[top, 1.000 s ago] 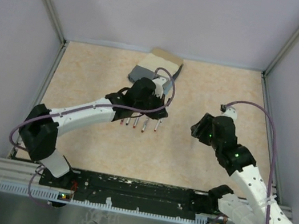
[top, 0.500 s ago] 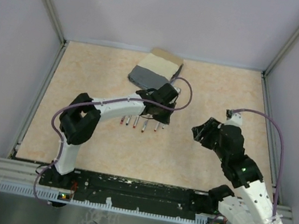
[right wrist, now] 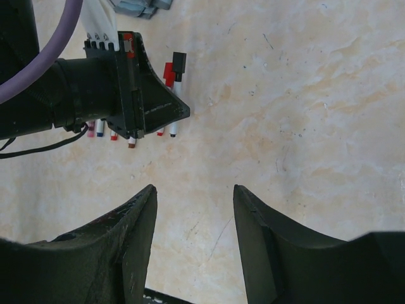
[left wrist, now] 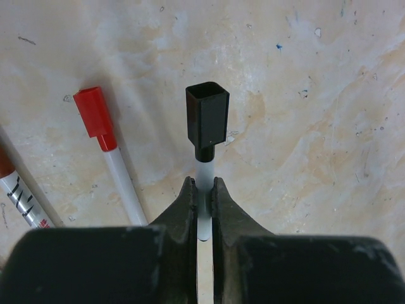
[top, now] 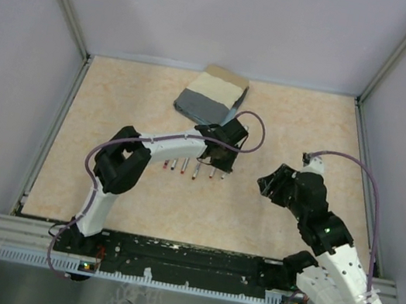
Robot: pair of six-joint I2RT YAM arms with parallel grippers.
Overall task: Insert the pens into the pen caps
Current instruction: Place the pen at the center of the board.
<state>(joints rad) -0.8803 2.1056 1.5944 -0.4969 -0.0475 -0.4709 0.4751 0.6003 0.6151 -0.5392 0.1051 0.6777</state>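
Note:
My left gripper (left wrist: 204, 190) is shut on the white barrel of a pen (left wrist: 204, 170) that carries a square black pen cap (left wrist: 207, 120). Beside it on the table lies a pen with a red pen cap (left wrist: 93, 111), and a third pen (left wrist: 19, 196) shows at the far left. In the top view the left gripper (top: 221, 163) sits at the right end of a row of pens (top: 184, 168). Whether the held pen is off the table I cannot tell. My right gripper (right wrist: 194, 190) stands open and empty over bare table, to the right of the row (right wrist: 172, 95).
A folded grey-beige cloth (top: 211, 95) lies at the back, just behind the left wrist. The left forearm (top: 165, 144) stretches across above the row of pens. Walls enclose the table (top: 309, 131) on three sides.
The left arm has folded its elbow inward and its gripper has come down to the row of pens. The right gripper barely moved and stays open.

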